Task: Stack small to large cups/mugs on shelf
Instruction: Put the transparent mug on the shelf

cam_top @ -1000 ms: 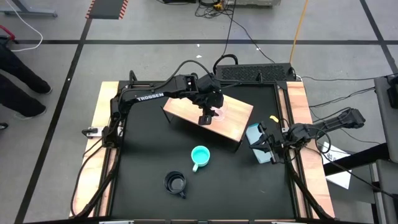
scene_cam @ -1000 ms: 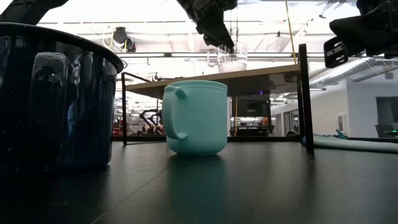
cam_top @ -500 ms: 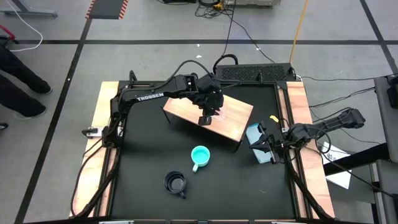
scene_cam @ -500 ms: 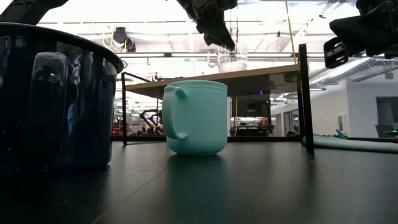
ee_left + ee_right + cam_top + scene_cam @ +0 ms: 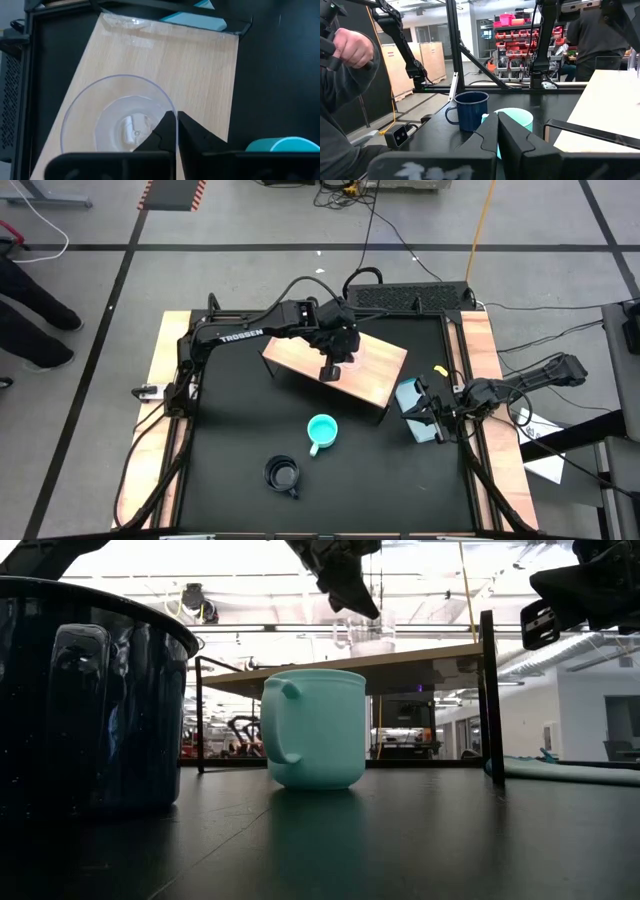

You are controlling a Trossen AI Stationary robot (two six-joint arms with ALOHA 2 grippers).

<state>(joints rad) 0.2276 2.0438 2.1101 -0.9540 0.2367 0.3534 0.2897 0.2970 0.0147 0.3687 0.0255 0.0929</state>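
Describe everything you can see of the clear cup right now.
The clear cup is small, transparent, plastic-looking and round-rimmed, with a handle. It stands upright, mouth up and empty, on the shelf. The left gripper hangs over its rim with fingers shut; whether they touch it is unclear.

Workshop; parts-bin racks (image 5: pixel 512 37); crates (image 5: pixel 420 60)

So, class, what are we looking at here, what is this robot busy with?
The left gripper hangs shut over the shelf, empty, right beside the clear cup that stands on the board. The turquoise mug and the black mug wait on the black tabletop, not yet stacked. The right gripper rests shut near the table's right edge.
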